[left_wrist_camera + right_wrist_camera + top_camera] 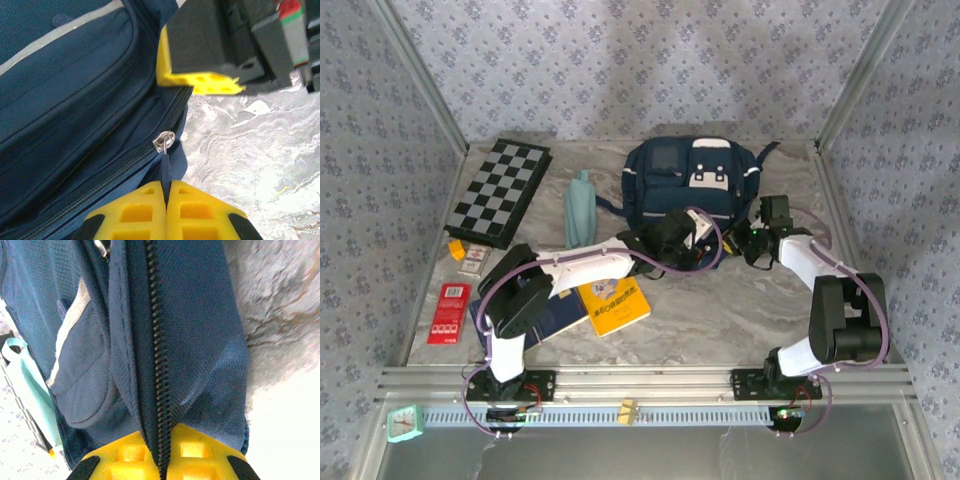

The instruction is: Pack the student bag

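Sitting at the near left, in front of the rail, is a teal clock. Just beyond the arm bases, a yellow book is lying on the table. A navy book is lying partly under the left arm, and a red packet is lying further left.

Past these, both arms are reaching to the near side of the bag. The bag is resting at the back centre of the table with its white patches facing the camera.

The left gripper is working at the bag's lower edge, where the fabric is meeting the marble. Its yellow fingers are pressing together on the dark zip tab, which is hanging from the silver slider.

The right gripper is gripping the bag too. Its fingers are clamping a fold of navy fabric, and the zip teeth are running straight in between them. In the left wrist view, one right finger is showing just beyond the slider, close to the bag's corner.

A teal bottle is resting just left of the bag. A chessboard is lying at the far left, and small cards are lying just in front of it.
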`<state>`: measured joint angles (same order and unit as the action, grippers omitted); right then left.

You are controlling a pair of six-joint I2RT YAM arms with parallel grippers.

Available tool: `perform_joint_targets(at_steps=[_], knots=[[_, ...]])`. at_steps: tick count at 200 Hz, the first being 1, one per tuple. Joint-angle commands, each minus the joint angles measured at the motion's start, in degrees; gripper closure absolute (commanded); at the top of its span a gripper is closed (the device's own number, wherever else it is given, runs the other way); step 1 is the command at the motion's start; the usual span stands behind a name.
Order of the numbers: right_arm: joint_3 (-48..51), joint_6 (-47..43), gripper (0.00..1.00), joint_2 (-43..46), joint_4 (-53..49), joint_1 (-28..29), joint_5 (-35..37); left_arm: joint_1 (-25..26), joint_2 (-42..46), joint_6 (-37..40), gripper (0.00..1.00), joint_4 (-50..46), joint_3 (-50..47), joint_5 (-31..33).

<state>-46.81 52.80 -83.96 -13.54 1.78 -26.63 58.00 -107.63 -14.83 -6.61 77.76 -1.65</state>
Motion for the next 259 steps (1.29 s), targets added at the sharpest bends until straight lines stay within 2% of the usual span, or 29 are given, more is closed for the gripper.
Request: perform_joint_targets(at_steps=[1, 36, 65, 79, 102, 121, 134, 154, 176, 194, 233, 259], knots=[[-3.19, -3.9, 1.0, 0.99, -0.75, -3.99, 0.47, -0.75, 4.61, 1.37, 1.0, -0.13, -3.72, 1.02], [-5.55, -8.01, 1.0, 1.72, -4.83, -9.24, -0.51, -5.59, 7.87, -1.35, 1.0, 1.62, -12.15, 1.69], [-6.99, -9.84, 1.0, 1.28, -7.42, -10.09, 0.01, -8.49, 9.99, -2.5, 1.0, 4.17, -15.11, 0.94], [-6.12, -9.15, 0.89, 1.92, -6.82, -10.05, -0.44, -8.55, 9.87, -2.4, 1.0, 4.15, -14.51, 0.95], [-4.5, -7.52, 0.6, 4.12, -6.93, -8.78, -1.8, -8.35, 8.69, -3.08, 1.0, 4.32, -12.65, -0.65], [-2.98, -5.86, 0.41, 8.01, -9.1, -7.08, -0.56, -7.98, 8.04, -3.38, 1.0, 4.77, -11.6, -1.12], [-1.67, -3.75, 0.34, 10.96, -10.29, -5.24, 0.78, -7.64, 7.97, -3.19, 1.0, 4.64, -10.81, -1.25], [1.0, 2.33, 0.27, 15.29, -9.39, 0.83, 4.09, -7.36, 8.05, -2.75, 1.0, 4.5, -10.36, -1.21], [3.08, 8.99, 0.26, 16.64, -6.02, 7.46, 8.35, -7.37, 8.05, -2.59, 1.0, 4.5, -10.03, -1.24], [3.77, 13.32, 0.27, 14.47, -1.48, 11.94, 11.09, -7.33, 8.01, -2.41, 1.0, 4.5, -9.83, -1.16], [1.28, 16.43, 0.36, 5.76, 3.74, 15.57, 14.41, -7.28, 8.14, -2.42, 1.0, 4.6, -9.69, -0.68], [-1.24, 15.93, 0.51, -0.45, 5.24, 15.84, 14.09, -7.22, 8.14, -1.94, 1.0, 4.25, -9.14, -0.56]])
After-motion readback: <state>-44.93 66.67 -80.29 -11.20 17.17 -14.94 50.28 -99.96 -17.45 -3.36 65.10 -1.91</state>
